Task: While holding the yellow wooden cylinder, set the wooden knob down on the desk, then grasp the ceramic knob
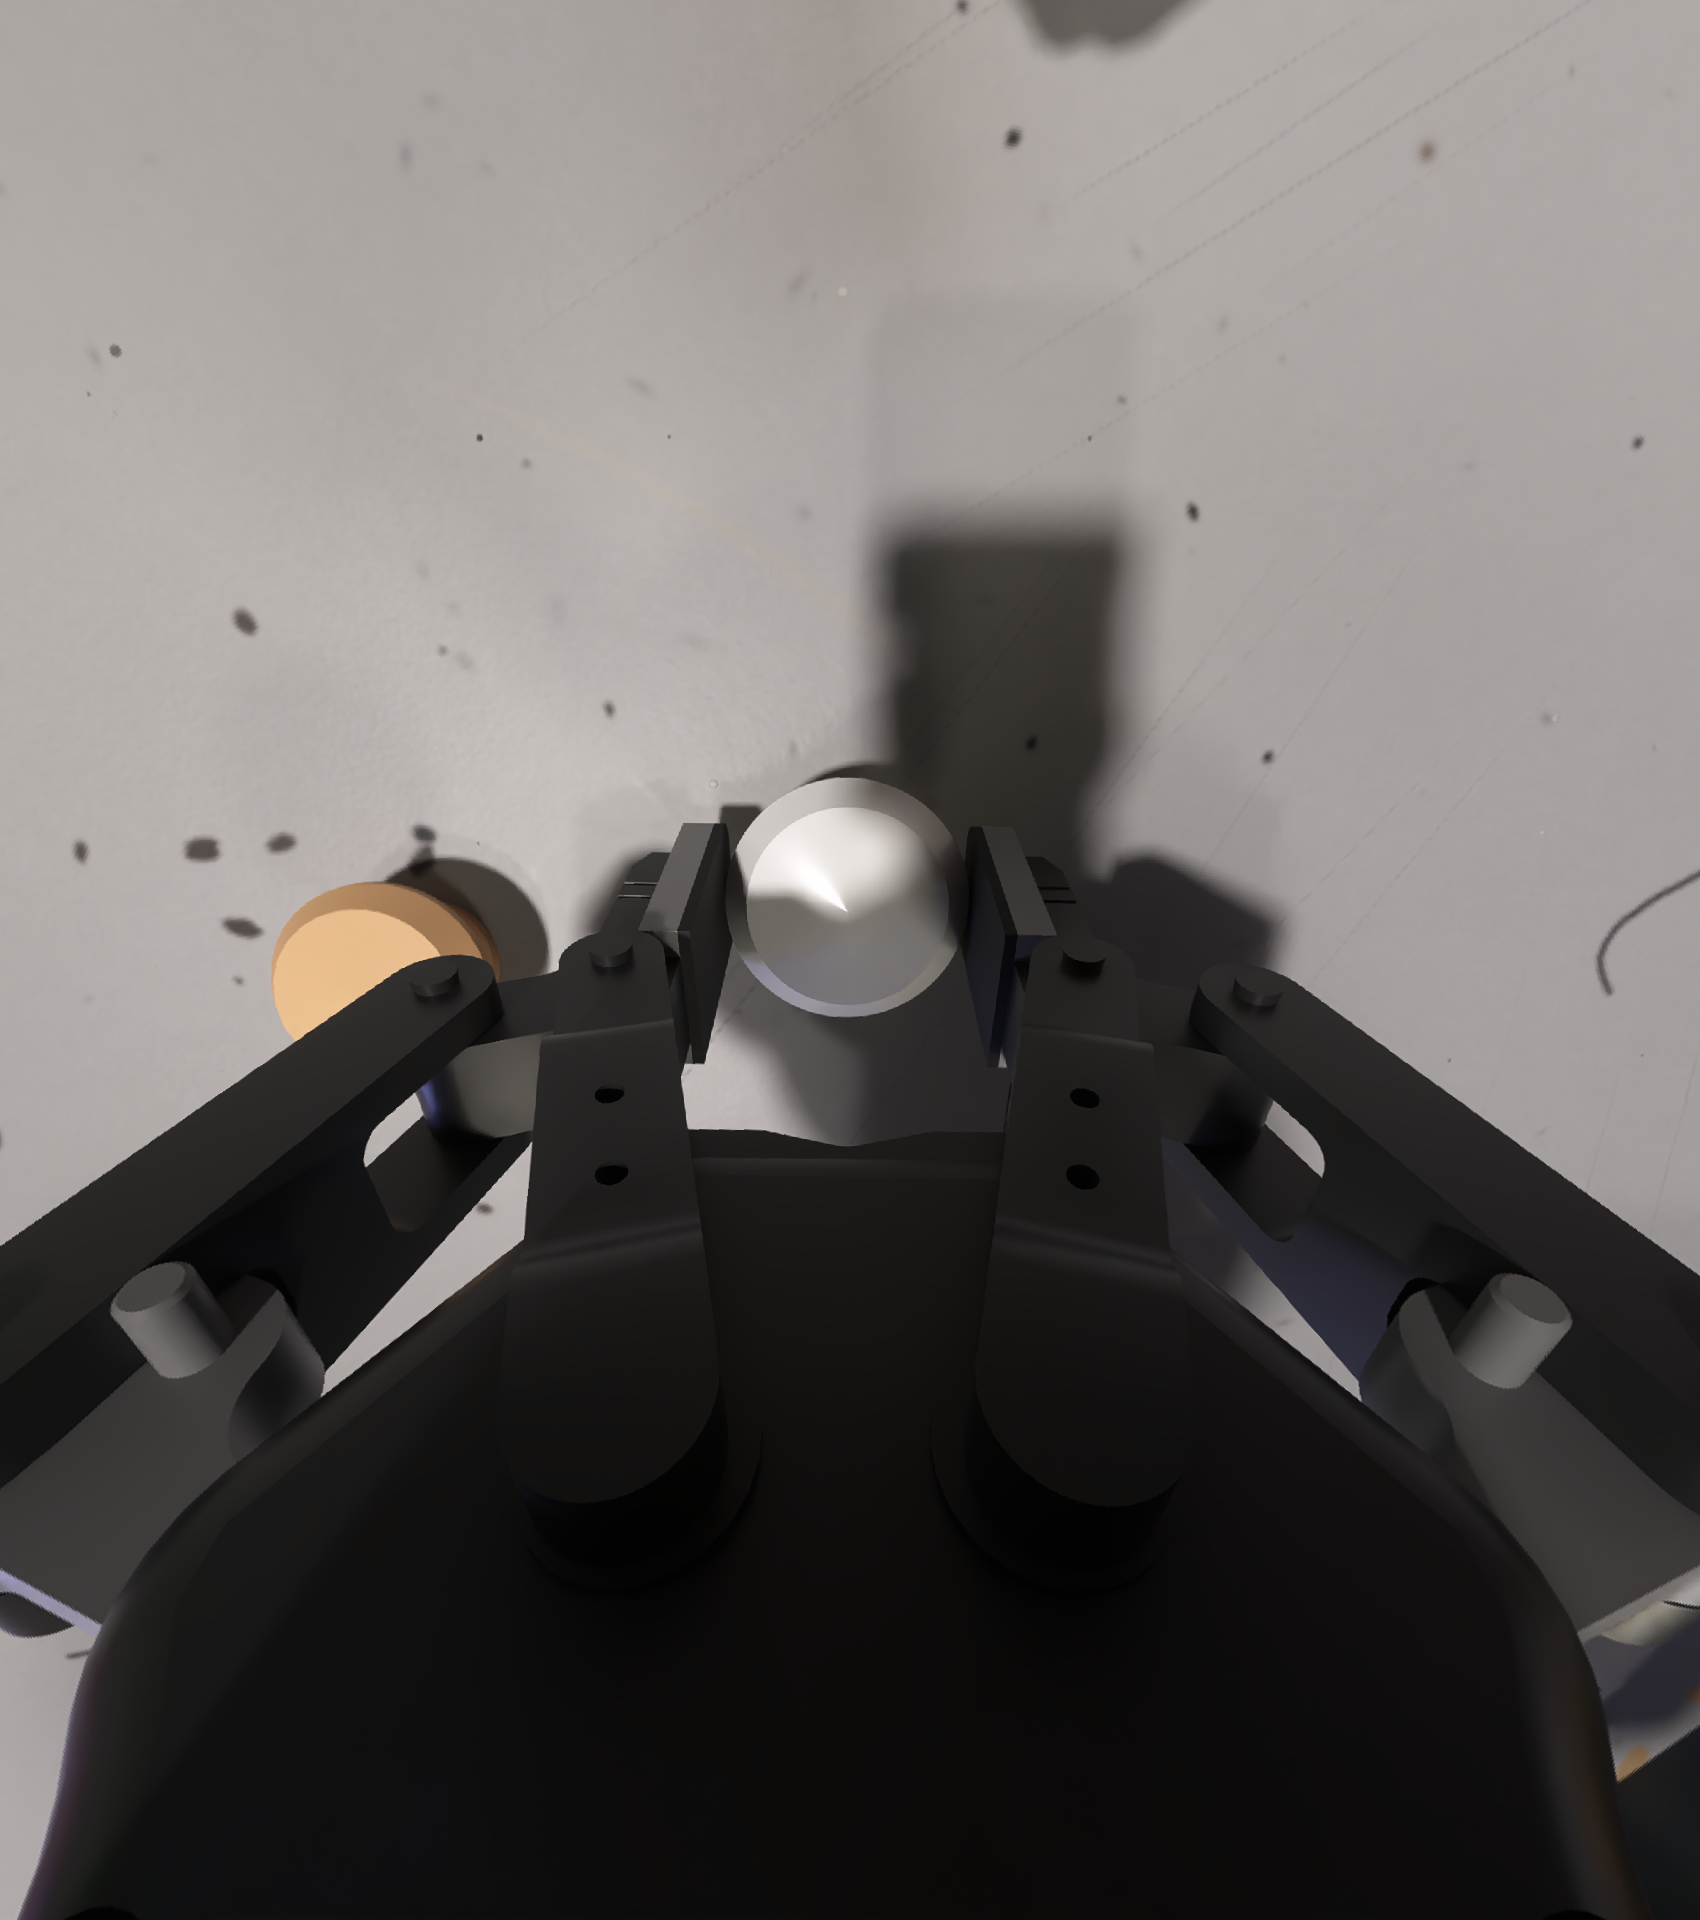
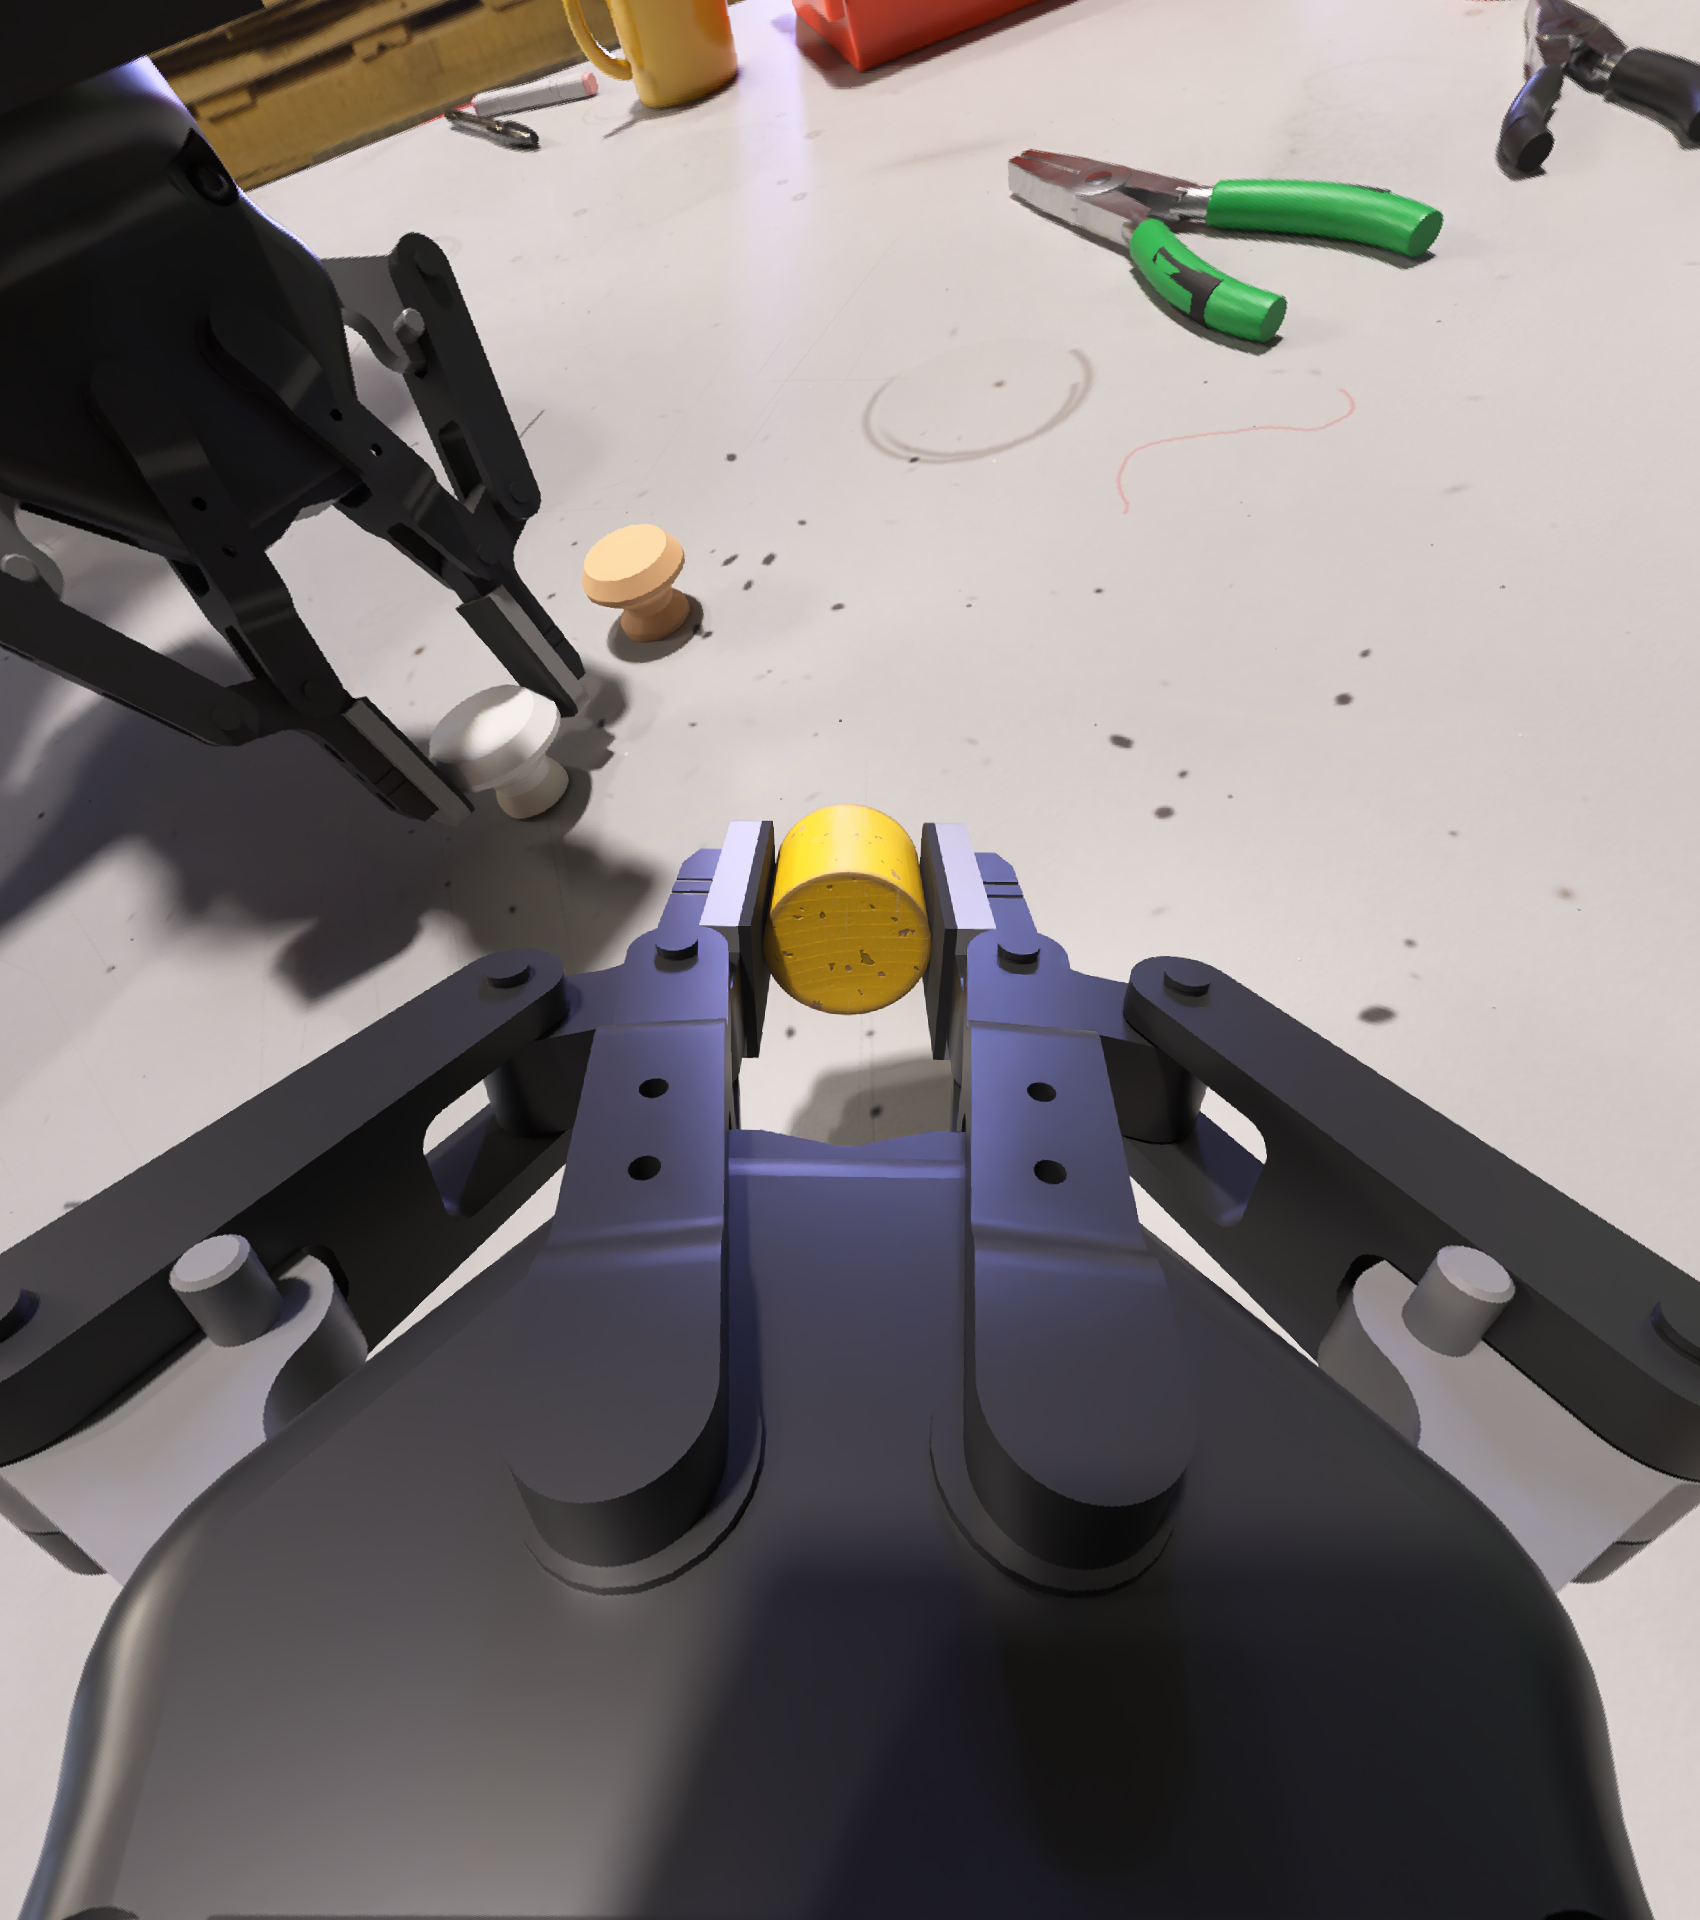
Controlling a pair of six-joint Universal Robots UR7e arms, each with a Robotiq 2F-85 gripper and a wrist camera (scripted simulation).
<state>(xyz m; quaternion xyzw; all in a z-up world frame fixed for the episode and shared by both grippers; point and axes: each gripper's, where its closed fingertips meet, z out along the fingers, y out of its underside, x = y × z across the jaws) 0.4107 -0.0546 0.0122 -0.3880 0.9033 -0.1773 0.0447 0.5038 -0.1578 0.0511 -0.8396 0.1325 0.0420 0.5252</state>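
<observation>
nearest your lens in the right wrist view: the right gripper (image 2: 846, 914), its pads pressed against both sides of the yellow wooden cylinder (image 2: 848, 914). the cylinder is lifted clear of the desk (image 2: 1241, 727), one flat end facing you, its shadow lying on the surface beneath.

in the left wrist view, the left gripper (image 1: 846, 914) points down at the ceramic knob (image 1: 844, 899). the pale domed cap sits between the fingers, one pad just beside each side of it. thin slivers of gap show at both sides from here, so you cannot tell whether the jaws are clamped yet or only closely bracketing. from the right wrist view, the same knob (image 2: 503, 748) stands upright on the desk, fingertips down around its cap.

the wooden knob (image 1: 368, 956) stands on the desk just left of the left gripper, free of any finger; in the right wrist view it (image 2: 636, 582) is upright, a little beyond the ceramic one.

surface: pale grey desk, speckled with dark spots, a faint pencilled ring, a thin red scribble, a dark curled line at the right of the left view. heavy gripper shadows over the left half.

farther out: green-handled pliers (image 2: 1230, 229), black-handled pliers (image 2: 1615, 83), a yellow mug (image 2: 669, 47), a red object (image 2: 898, 26), a marker (image 2: 534, 96), a cardboard box (image 2: 358, 83) along the far edge.
</observation>
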